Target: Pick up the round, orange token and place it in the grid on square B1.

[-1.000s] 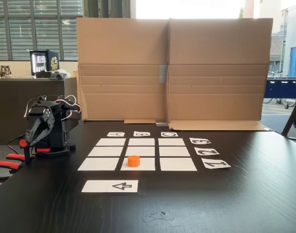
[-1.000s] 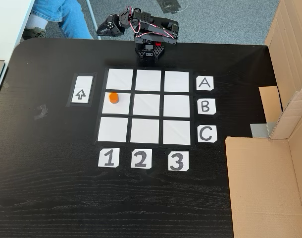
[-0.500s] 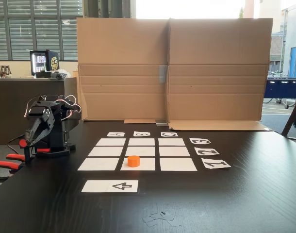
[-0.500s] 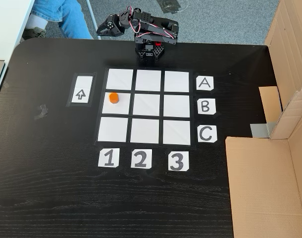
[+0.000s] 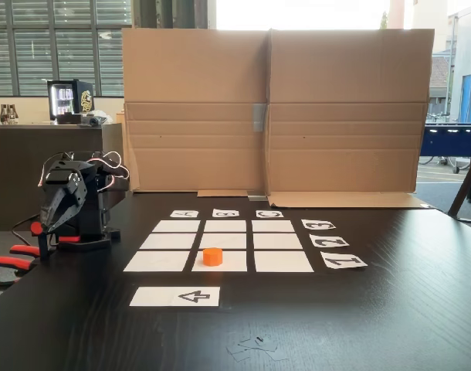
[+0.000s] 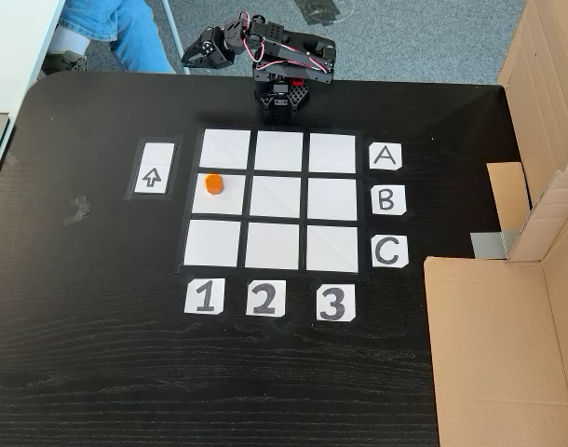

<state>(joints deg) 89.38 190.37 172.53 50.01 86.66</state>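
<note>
Looking from the table-level fixed view, we saw the token [image 5: 212,256] in the near middle square [image 5: 219,261], well right of the folded pincer [image 5: 44,232]; whether its jaws met, we could not tell. From above, the token [image 6: 214,183] sat in B1's [image 6: 224,195] left part, with the pincer [image 6: 190,58] beyond the grid [image 6: 278,199]. We judged it light, stiff, smooth; grip its round sides.

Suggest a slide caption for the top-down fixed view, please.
Orange token resting on square B1 of the grid, arm folded at the table edge.
</note>
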